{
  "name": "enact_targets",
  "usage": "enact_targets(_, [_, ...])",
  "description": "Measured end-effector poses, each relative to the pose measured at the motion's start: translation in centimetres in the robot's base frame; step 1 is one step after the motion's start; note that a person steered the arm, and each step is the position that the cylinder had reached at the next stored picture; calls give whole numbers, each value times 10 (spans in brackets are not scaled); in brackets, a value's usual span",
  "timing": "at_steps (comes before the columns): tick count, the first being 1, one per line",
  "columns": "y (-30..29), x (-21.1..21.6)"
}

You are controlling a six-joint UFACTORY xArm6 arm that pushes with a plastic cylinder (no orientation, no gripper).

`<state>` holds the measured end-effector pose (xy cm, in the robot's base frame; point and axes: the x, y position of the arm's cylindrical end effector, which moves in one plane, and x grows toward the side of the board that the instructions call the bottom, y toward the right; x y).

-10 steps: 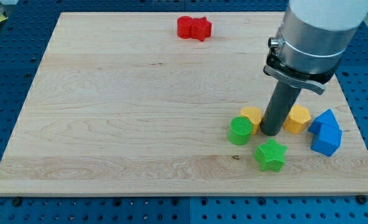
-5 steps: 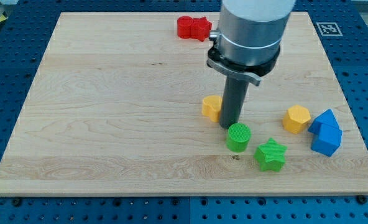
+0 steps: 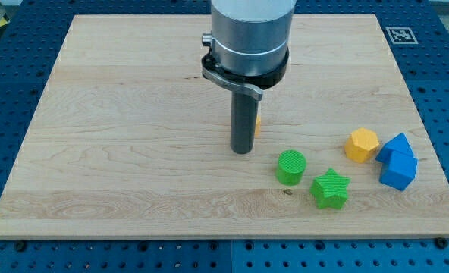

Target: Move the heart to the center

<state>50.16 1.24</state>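
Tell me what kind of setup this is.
Probably a robotics lab tabletop-pushing rig: a pale wooden board on a blue perforated metal table, small coloured plastic blocks like the green star, and a fiducial marker.

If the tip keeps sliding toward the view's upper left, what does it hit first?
Nothing in view, probably. My tip already has the yellow heart, mostly hidden behind the rod, against it. No other block shows on that line before the board edge.

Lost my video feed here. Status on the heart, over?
My tip down near board centre. Yellow heart mostly hidden behind the rod, apparently touching. Green cylinder sits apart on the view's right; nothing blocking.
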Motion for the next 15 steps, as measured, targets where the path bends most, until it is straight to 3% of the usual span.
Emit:
enact_targets(2, [-48, -7])
enact_targets(5, [-27, 12])
enact_targets(9, [27, -24])
enact_targets(11, [81, -23])
enact_targets(12, [63, -46])
enact_targets(15, [24, -48])
